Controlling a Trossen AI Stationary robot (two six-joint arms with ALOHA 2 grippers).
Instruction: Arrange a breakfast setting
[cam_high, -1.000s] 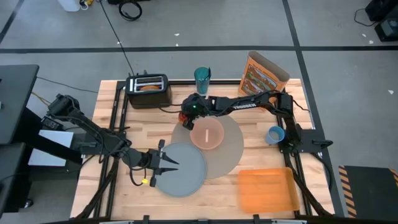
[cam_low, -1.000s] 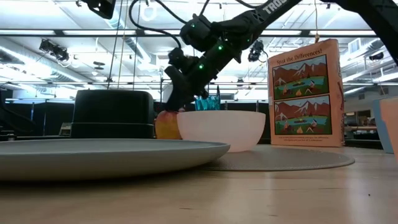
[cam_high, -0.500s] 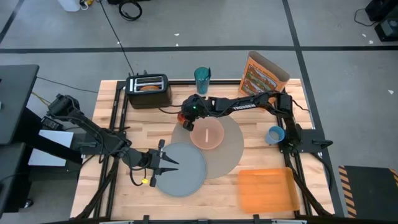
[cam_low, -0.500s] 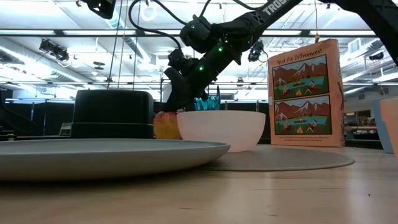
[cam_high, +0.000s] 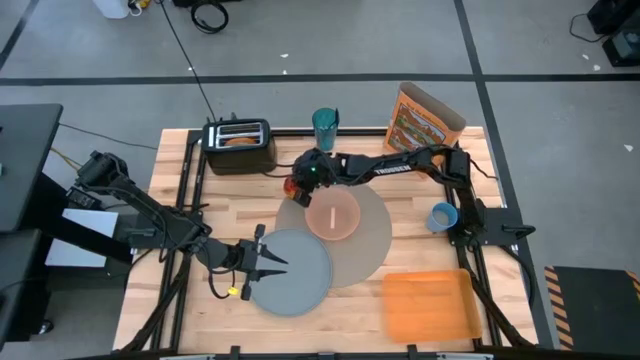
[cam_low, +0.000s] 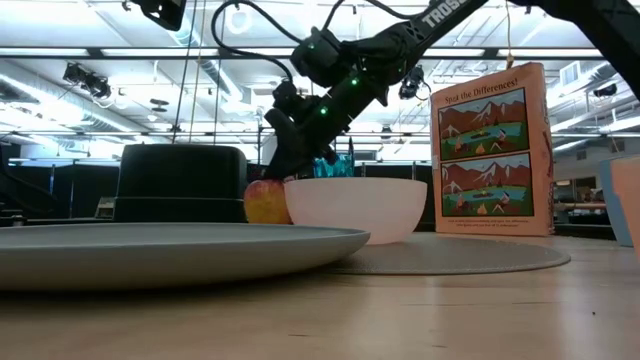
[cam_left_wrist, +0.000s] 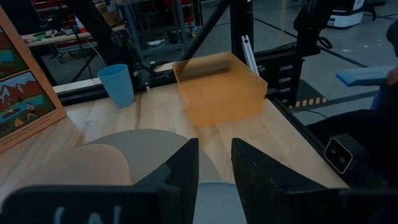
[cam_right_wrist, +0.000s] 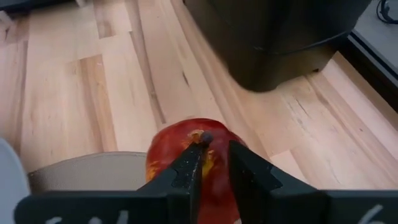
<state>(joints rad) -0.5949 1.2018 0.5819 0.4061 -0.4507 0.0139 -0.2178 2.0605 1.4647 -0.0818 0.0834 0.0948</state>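
Note:
The red-yellow apple (cam_right_wrist: 168, 155) rests on its underside at the far left rim of the round tan mat (cam_high: 375, 248), beside the pink bowl (cam_high: 333, 216), which also stands on the mat. My right gripper (cam_right_wrist: 215, 149) slants down over the apple's top, its fingers a little apart on either side of the stem (cam_right_wrist: 205, 135). The grey-blue plate (cam_high: 300, 278) overlaps the mat's near left part. My left gripper (cam_high: 270, 258) hovers open at the plate's left edge, nothing between its fingers. My right gripper comes at the apple's top from the table's right, slanting down, with the stem (cam_right_wrist: 205, 135) in the narrow gap between its fingertips. Whether a fingertip touches the stem or the apple, I cannot tell. The apple sits upright on the table.
The black toaster (cam_high: 240, 146) with a toast ring in its slot stands just beyond the apple. A teal cup (cam_high: 325, 125) and the orange cereal box (cam_high: 425, 122) stand at the far edge. A light-blue cup (cam_high: 442, 216) stands at the right, and an orange tray (cam_high: 428, 305) lies near right.

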